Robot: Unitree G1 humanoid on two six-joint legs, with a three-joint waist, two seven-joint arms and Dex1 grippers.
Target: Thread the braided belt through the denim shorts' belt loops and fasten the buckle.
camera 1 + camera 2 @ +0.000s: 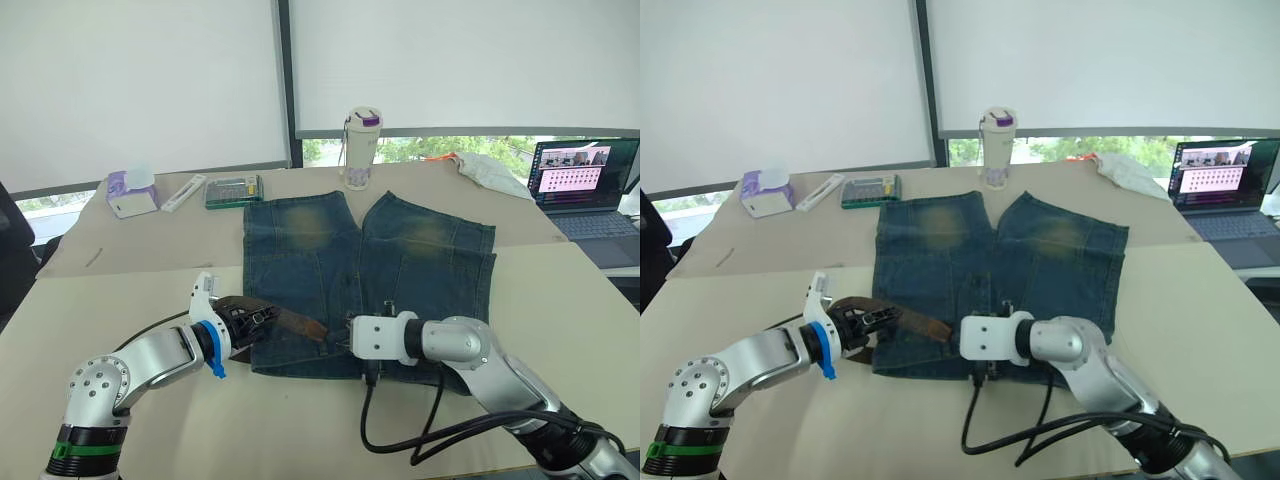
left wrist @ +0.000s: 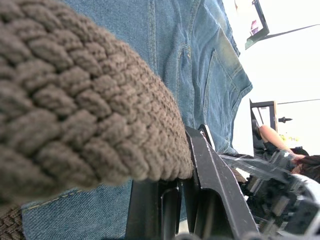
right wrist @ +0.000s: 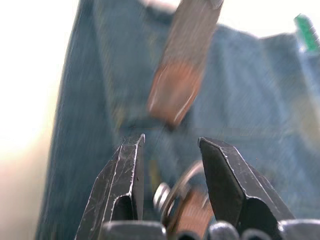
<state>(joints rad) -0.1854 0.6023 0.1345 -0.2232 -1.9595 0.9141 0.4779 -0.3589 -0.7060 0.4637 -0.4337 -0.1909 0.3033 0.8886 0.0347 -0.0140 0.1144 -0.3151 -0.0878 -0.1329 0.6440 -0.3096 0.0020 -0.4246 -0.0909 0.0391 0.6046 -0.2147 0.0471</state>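
On the table, denim shorts (image 1: 365,265) lie flat, waistband nearest.
Left gripper (image 1: 258,322) clamps the braided belt (image 1: 290,325) over the waistband; right gripper (image 3: 170,165) fingers apart around the buckle (image 3: 172,192); far off stands a lidded tumbler (image 1: 361,148).

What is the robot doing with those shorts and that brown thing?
The robot is working on putting a braided belt onto the denim shorts, which lie flat on the table. Its left gripper holds the belt over the waistband, with the tip pointing toward the right gripper. That one is open and has the silver buckle between its fingers. The belt is not fastened yet.
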